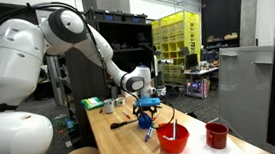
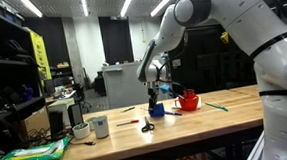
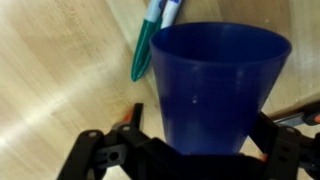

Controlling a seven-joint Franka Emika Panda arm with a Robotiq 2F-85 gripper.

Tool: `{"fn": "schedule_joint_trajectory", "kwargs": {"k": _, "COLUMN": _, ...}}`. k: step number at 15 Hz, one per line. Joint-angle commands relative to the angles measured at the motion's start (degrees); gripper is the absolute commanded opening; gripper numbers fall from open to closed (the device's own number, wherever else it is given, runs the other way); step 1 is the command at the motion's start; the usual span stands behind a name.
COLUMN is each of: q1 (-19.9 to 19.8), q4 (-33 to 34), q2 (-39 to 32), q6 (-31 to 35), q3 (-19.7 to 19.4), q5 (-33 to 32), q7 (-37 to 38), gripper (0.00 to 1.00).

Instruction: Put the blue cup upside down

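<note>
Wrist view shows the blue cup [image 3: 215, 85] filling the middle of the frame. Its narrow base sits between the fingers [image 3: 100, 152] and its wide rim points away from them, sideways along the desk [image 3: 60, 70]. The fingers are open on both sides of the cup. A teal marker [image 3: 148, 45] lies on the desk just beyond the rim. In both exterior views the cup is directly under the wrist, at about desk level and apart from the red bowl [image 1: 173, 137]. Whether the rim already touches the wood cannot be told.
</note>
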State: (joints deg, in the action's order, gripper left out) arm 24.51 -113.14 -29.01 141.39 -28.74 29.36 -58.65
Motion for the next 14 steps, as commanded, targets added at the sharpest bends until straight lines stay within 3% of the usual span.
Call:
{"fn": "schedule_joint_trajectory", "kwargs": {"k": 1, "q1": -15.0, "q4": 3.3, "q2": 1.0, "q6": 1.3, "q3": 15.1, "q5": -10.8, "q7": 5.5, "gripper": 0.69}}
{"fn": "schedule_joint_trajectory", "kwargs": {"k": 3, "q1": -20.3, "q4": 4.4, "q2": 0.9, "q6": 1.1, "q3": 20.6, "q5": -14.9, "q7": 7.4, "gripper": 0.54}}
{"fn": "schedule_joint_trajectory", "kwargs": {"k": 4, "q1": -22.3, "q4": 4.6, "q2": 1.0, "q6": 1.0, "q3": 22.7, "q5": -16.5, "q7": 8.1, "gripper": 0.52}}
{"fn": "schedule_joint_trajectory", "kwargs": {"k": 9, "q1": -28.0, "q4": 4.2, "q2": 2.6, "q6": 1.3, "q3": 29.3, "q5": -20.3, "q7": 9.5, "gripper": 0.52}}
{"fn": "schedule_joint_trajectory", "kwargs": {"k": 14, "q1": -31.0, "q4": 0.9, "q2": 6.7, "q6": 5.8, "q3": 34.9, "q5": -17.1, "q7": 7.6, "gripper": 0.52}}
